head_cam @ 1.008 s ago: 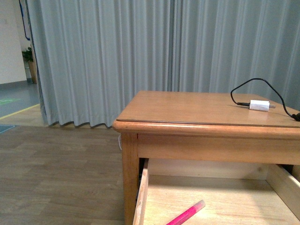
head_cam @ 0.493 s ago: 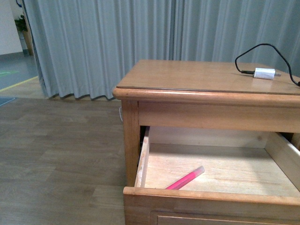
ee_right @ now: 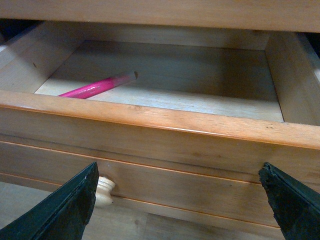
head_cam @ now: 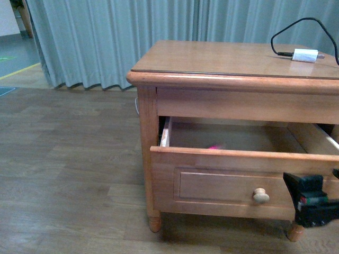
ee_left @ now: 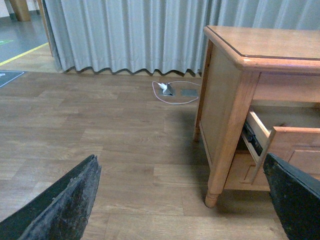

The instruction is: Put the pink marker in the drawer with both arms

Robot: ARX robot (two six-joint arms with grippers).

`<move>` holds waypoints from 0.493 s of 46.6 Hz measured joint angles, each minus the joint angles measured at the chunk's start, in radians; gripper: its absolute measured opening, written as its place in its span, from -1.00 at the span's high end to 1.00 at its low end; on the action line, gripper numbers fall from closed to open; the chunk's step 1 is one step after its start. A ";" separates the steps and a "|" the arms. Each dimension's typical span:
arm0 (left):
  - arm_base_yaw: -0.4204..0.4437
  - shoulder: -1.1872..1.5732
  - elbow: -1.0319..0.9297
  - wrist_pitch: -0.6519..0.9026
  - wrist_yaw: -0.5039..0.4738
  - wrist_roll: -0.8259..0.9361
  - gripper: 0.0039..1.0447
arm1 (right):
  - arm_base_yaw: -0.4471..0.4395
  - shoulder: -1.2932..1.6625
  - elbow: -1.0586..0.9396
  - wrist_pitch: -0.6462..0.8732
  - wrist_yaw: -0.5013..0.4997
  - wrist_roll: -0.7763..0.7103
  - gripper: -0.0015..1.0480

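Jaws of the right arm (head_cam: 312, 203): spread wide, holding nothing, low before the right end of the drawer front; contact with the wood cannot be told.
Jaws of the left arm (ee_left: 60, 210): spread wide, holding nothing, above the wood floor (head_cam: 69, 159), well off the desk's left side.
Knob (head_cam: 260, 196): round, pale, on the drawer front, just left of the right arm, not gripped.
Drawer (head_cam: 228, 154): pulled partly out of the desk, interior open to view.
Pink marker (ee_right: 97, 86): lying flat and diagonal on the drawer floor, toward the left wall, pale cap end pointing inward. In the front view only a pink sliver shows above the drawer rim.
Desk (head_cam: 212, 58): honey wood, top mostly bare.
Charger plug (head_cam: 304, 55): white, at the far right of the desk top, with a looped black cable (head_cam: 296, 24).
Curtain (head_cam: 116, 37): grey, pleated, behind the desk.
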 joint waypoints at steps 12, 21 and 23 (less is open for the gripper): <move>0.000 0.000 0.000 0.000 0.000 0.000 -0.89 | 0.012 0.168 0.327 -0.136 0.122 0.018 -0.84; 0.000 0.000 0.000 0.000 0.000 0.000 -0.89 | 0.011 0.238 0.449 -0.184 0.175 0.021 -0.84; 0.000 0.000 0.000 0.000 0.000 0.000 -0.89 | 0.010 0.246 0.465 -0.193 0.186 0.025 -0.84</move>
